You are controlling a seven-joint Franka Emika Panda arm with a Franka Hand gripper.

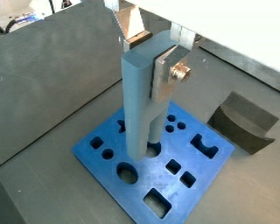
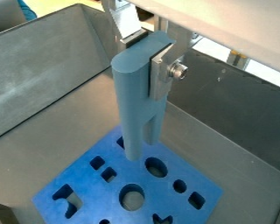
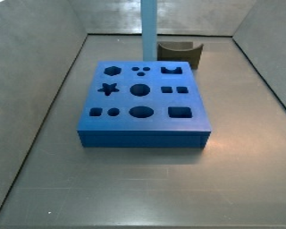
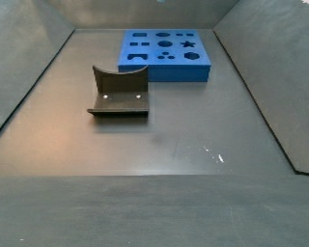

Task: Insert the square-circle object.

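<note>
In a wrist view the gripper (image 1: 154,59) clamps the square-circle object (image 1: 143,109) near its upper end: a silver finger (image 1: 168,72) lies flat against one side of the pale blue bar, and the bar hangs upright from there with its lower end in the air above the holed block (image 1: 154,164). The bar's foot is still above the block's top face and the shaped holes; it does not sit inside a hole. A dark grey-brown piece (image 1: 245,122) with a curved notch stands apart from the block on the grey floor. In the other wrist picture the gripper (image 2: 145,57) again grips the bar (image 2: 139,105) near its top, a silver finger (image 2: 164,68) pressed to its flank, and the bar's base is above the block (image 2: 130,188). In a side view only the bar (image 3: 148,31) shows, dropping from the upper edge of the frame towards the block's (image 3: 143,103) far edge, the grey-brown piece (image 3: 180,54) just behind. In the remaining side view the block (image 4: 166,53) lies upper centre and the notched piece (image 4: 117,93) left of centre; neither gripper nor bar appears.
</note>
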